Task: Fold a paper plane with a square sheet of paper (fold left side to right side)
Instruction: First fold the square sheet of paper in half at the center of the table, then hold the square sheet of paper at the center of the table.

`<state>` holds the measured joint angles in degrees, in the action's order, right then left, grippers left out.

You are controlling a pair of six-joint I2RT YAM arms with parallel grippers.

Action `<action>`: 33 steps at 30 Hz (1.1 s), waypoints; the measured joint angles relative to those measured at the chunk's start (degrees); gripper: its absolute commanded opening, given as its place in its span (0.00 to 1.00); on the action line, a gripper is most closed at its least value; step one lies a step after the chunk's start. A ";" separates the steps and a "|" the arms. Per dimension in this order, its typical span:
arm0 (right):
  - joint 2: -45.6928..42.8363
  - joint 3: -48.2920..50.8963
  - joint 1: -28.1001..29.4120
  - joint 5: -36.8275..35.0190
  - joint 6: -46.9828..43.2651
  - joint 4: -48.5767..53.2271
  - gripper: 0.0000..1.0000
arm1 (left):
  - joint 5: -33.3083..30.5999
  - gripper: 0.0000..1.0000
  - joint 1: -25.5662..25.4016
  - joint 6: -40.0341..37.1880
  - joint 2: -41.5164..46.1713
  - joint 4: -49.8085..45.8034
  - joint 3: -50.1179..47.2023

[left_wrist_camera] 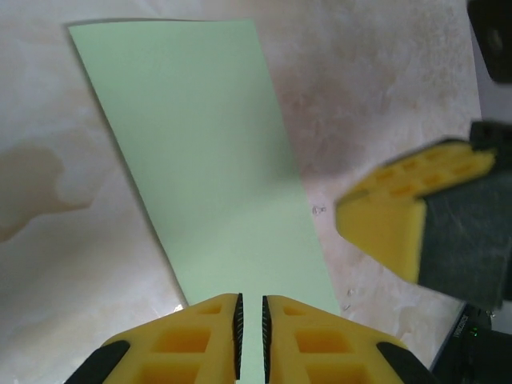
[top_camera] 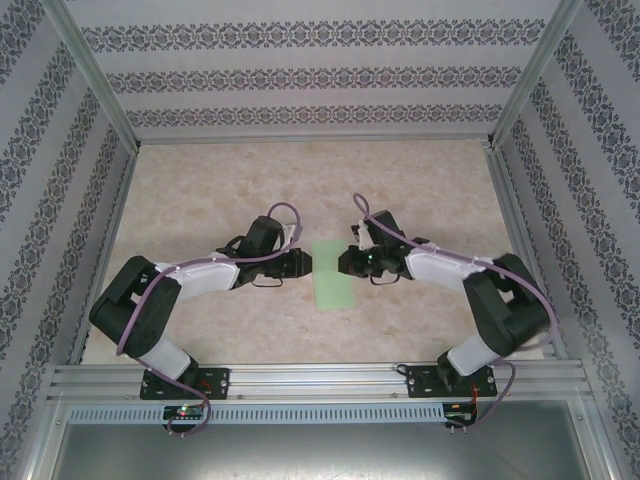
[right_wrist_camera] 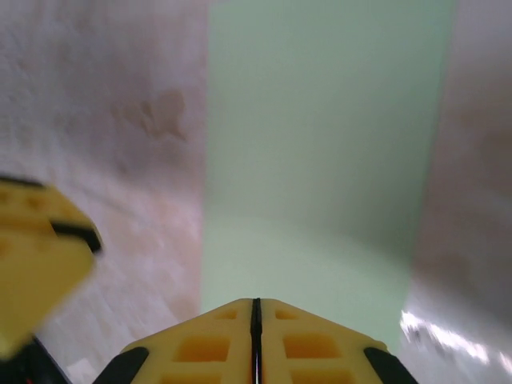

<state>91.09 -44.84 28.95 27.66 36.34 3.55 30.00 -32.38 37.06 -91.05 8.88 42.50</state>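
Where the left gripper (left_wrist_camera: pixel 251 312) sits at the bottom edge of its wrist view, the yellow fingers (left_wrist_camera: pixel 192 340) stand almost together, a thin slit between the pads with green showing through it. Not pinching the paper, merely over it. Right gripper (right_wrist_camera: pixel 256 308): pads nearly together, a slight gap, nothing visibly between them. Outward from both sets of tips lies the square sheet of paper (top_camera: pixel 333 275), pale mint, showing as a narrow rectangle flat on the mottled table (top_camera: pixel 220 180), so likely already halved. In the overhead view it sits at frame centre, long axis running top to bottom. The two grippers face each other across its short width, near its upper end. Left tips are just beside the left long edge. Right tips reach over the right long edge, so the right arm reads slightly nearer. Judgement: any next crease works across the strip, and the long edges are the ones within reach.
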 measured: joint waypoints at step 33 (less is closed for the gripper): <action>19.41 -15.85 -0.33 1.97 -0.72 2.56 0.05 | -0.66 0.17 -4.07 2.86 -10.75 4.63 1.90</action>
<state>110.50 -60.69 28.62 29.63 35.62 6.11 29.34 -36.45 39.92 -101.80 13.52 44.40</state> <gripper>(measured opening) 0.053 0.176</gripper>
